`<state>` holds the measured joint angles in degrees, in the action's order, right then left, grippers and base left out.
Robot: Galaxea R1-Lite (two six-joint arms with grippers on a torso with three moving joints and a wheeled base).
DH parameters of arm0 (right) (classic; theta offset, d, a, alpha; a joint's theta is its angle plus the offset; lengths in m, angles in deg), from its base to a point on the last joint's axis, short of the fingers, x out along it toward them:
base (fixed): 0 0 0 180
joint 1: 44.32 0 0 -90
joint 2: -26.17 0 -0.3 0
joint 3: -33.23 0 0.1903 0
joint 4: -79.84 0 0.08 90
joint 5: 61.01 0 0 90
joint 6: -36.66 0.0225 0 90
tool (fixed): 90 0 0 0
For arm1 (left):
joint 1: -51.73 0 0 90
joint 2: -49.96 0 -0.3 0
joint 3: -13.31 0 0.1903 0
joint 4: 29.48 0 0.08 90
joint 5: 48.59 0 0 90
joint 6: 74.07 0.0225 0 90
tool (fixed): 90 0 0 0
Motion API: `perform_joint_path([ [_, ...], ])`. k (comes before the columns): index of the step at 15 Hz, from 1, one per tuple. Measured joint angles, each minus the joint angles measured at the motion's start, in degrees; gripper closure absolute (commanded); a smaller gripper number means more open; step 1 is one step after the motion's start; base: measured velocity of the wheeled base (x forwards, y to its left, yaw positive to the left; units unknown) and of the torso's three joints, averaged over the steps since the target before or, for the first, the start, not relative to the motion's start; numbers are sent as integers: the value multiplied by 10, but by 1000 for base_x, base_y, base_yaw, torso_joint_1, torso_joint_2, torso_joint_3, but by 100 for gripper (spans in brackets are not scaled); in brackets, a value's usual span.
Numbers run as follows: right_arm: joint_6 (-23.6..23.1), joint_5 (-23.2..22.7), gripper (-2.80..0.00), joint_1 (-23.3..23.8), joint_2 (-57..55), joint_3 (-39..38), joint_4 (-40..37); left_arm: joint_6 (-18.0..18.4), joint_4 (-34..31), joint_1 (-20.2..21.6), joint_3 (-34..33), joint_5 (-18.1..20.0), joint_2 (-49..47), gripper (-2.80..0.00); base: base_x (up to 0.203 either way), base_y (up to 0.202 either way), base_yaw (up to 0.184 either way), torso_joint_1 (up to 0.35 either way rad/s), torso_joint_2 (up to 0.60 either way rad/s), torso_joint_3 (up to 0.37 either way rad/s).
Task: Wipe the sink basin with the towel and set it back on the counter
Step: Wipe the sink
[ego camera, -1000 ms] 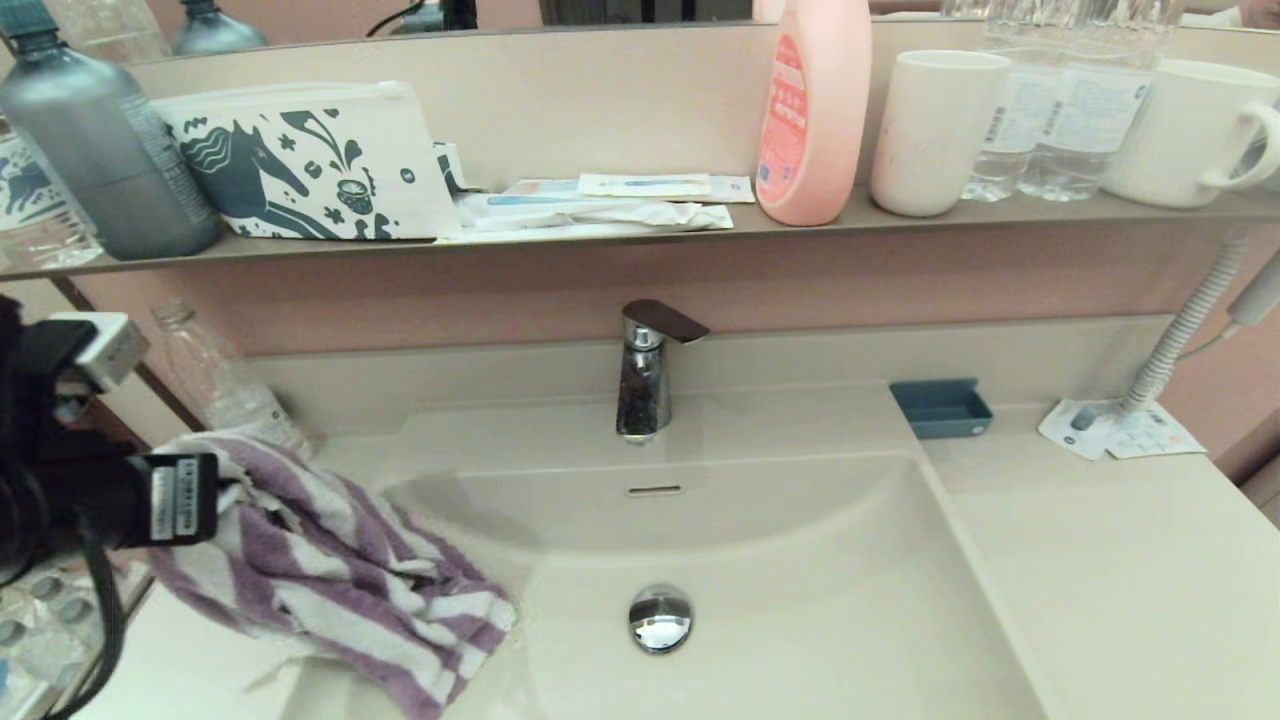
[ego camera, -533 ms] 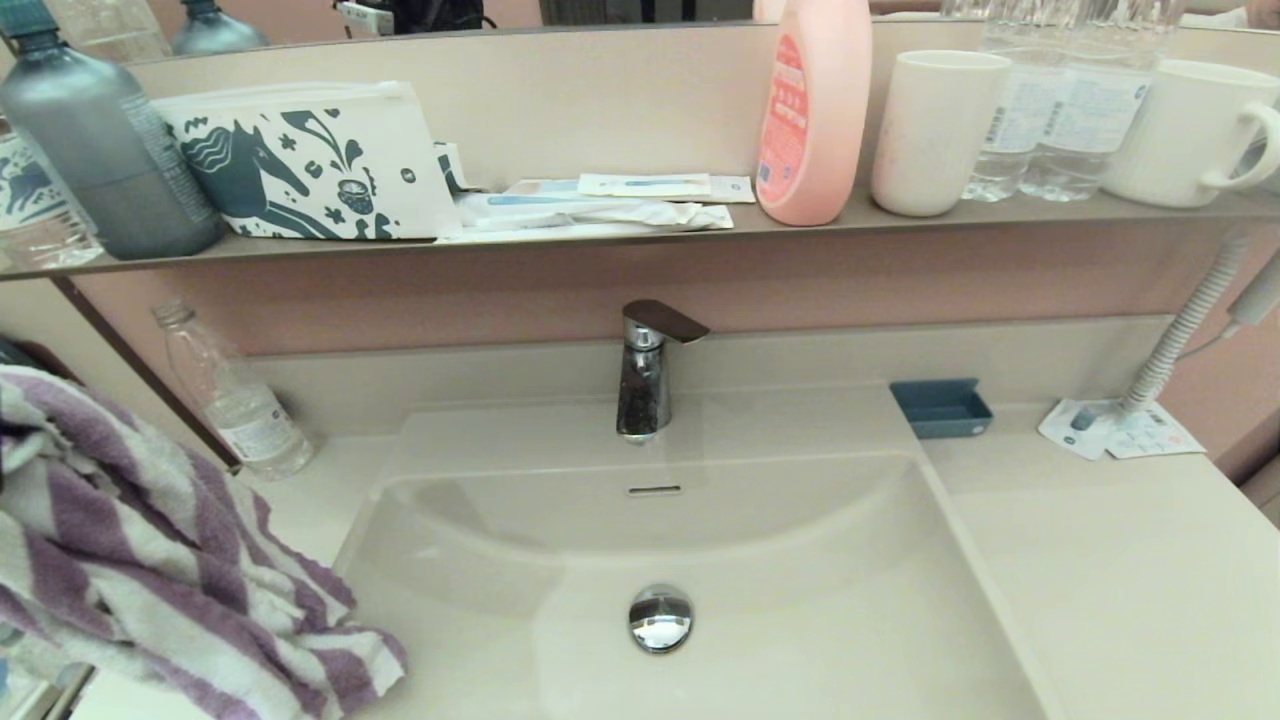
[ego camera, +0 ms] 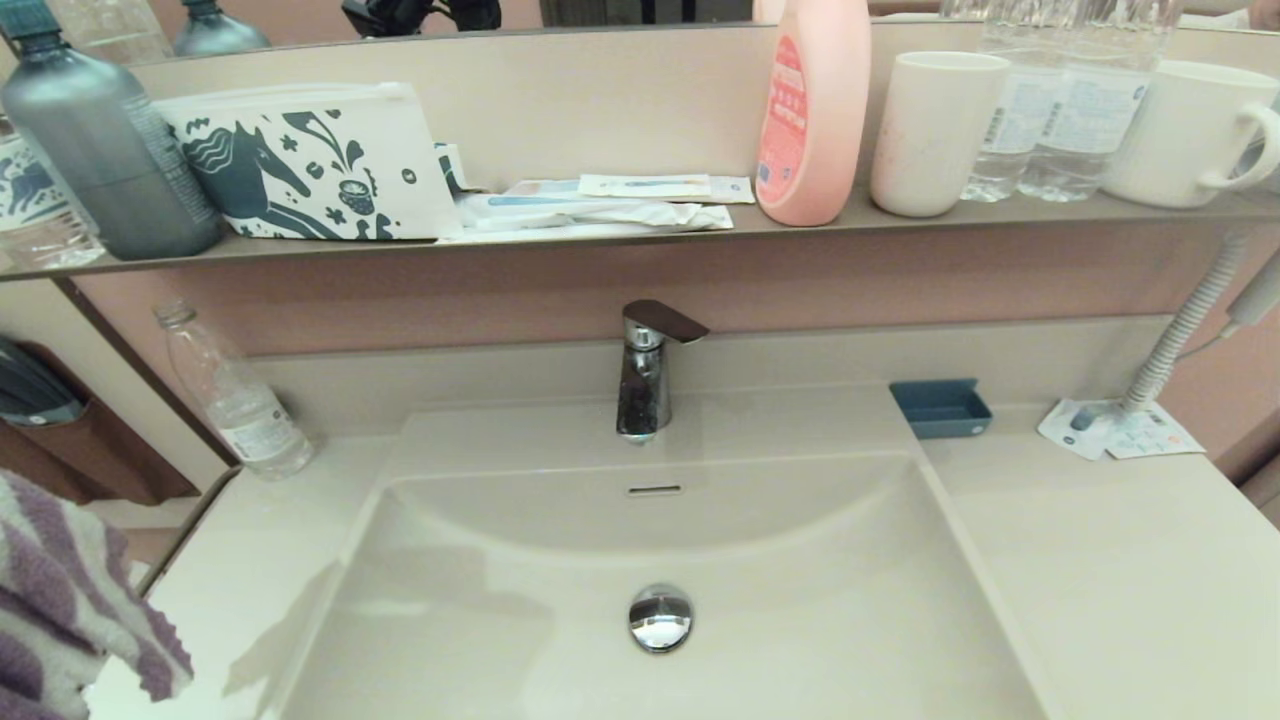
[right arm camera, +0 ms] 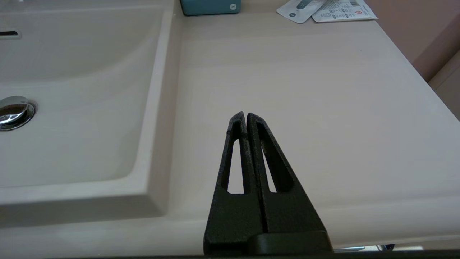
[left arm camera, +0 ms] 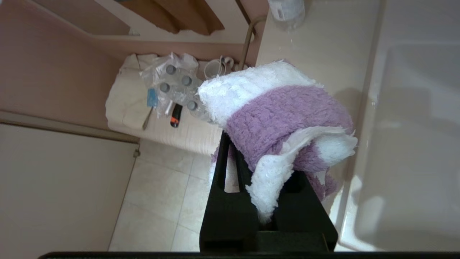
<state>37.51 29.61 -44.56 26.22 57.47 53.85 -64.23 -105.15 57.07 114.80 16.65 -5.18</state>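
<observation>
The purple and white striped towel (ego camera: 60, 600) hangs at the near left corner of the head view, off the counter's left edge. In the left wrist view the towel (left arm camera: 284, 111) is bunched over the black fingers of my left gripper (left arm camera: 258, 151), which is shut on a fold of it, above the floor beside the counter's left strip (left arm camera: 323, 43). The sink basin (ego camera: 800, 600) lies bare, with its chrome drain plug (ego camera: 660, 618) and overflow slot (ego camera: 654, 490). My right gripper (right arm camera: 245, 115) is shut and holds nothing, over the counter (right arm camera: 323, 90) to the right of the basin (right arm camera: 72, 108).
A chrome faucet (ego camera: 645, 370) stands behind the basin. A clear bottle (ego camera: 235, 400) is at the back left, a blue tray (ego camera: 940, 408) and paper packets (ego camera: 1120, 430) at the back right. The shelf (ego camera: 600, 240) above carries a horse-print pouch, bottles and cups.
My left gripper has carried the towel out of the basin's left side, leftward and toward me. The arm has left the head view and only part of the towel still shows.
</observation>
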Motion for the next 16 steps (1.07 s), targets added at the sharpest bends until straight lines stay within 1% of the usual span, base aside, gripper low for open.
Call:
perform_joint_path([
  [2, 0, 0, 0, 0, 0, 0, 0, -14, 1, 13, -36, 4, 10, 0, 0, 0, 0, 0, 0, 0],
  [5, 0, 0, 0, 0, 0, 0, 0, -39, 28, 38, -94, 17, 15, 0, 0, 0, 0, 0, 0, 0],
  [7, 0, 0, 0, 0, 0, 0, 0, -44, 48, 73, -146, 44, 22, 0, 0, 0, 0, 0, 0, 0],
  [9, 0, 0, 0, 0, 0, 0, 0, -45, 57, 113, -187, 86, 33, 0, 0, 0, 0, 0, 0, 0],
  [11, 0, 0, 0, 0, 0, 0, 0, -45, 64, 130, -224, 111, 44, 0, 0, 0, 0, 0, 0, 0],
  [13, 0, 0, 0, 0, 0, 0, 0, -46, 100, 136, -283, 128, 56, 0, 0, 0, 0, 0, 0, 0],
  [16, 0, 0, 0, 0, 0, 0, 0, -46, 188, 138, -384, 146, 69, 0, 0, 0, 0, 0, 0, 0],
])
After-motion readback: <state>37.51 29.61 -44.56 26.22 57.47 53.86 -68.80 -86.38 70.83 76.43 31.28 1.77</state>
